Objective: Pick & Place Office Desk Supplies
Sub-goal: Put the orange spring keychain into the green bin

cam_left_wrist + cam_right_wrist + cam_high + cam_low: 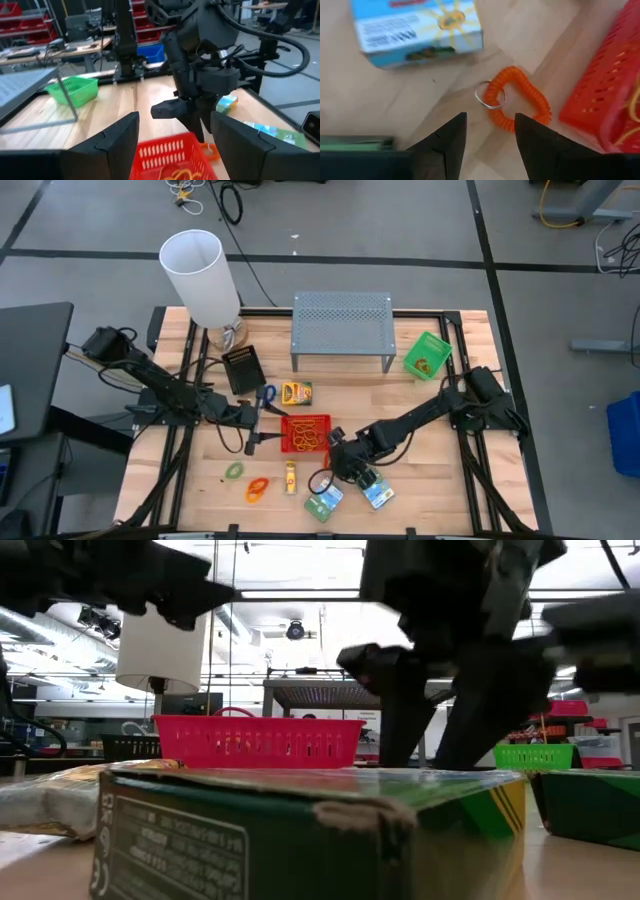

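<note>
A red mesh tray (305, 433) with rubber bands in it stands mid-table. My left gripper (254, 430) sits level at the tray's left side, open, with its fingers well above the tray. My right gripper (335, 464) slants down just right of the tray's near corner. It is open over an orange coil band with a metal ring (517, 100), which lies flat on the wood just ahead of the fingertips. A blue packet (415, 27) and a green packet (325, 502) lie close by.
A crayon box (296, 392), blue scissors (266, 396) and a black box (243, 368) lie behind the tray. The grey stand (342, 328), green tray (428, 355) and white lampshade (200, 275) stand at the back. Loose bands (257, 488) lie near the front edge.
</note>
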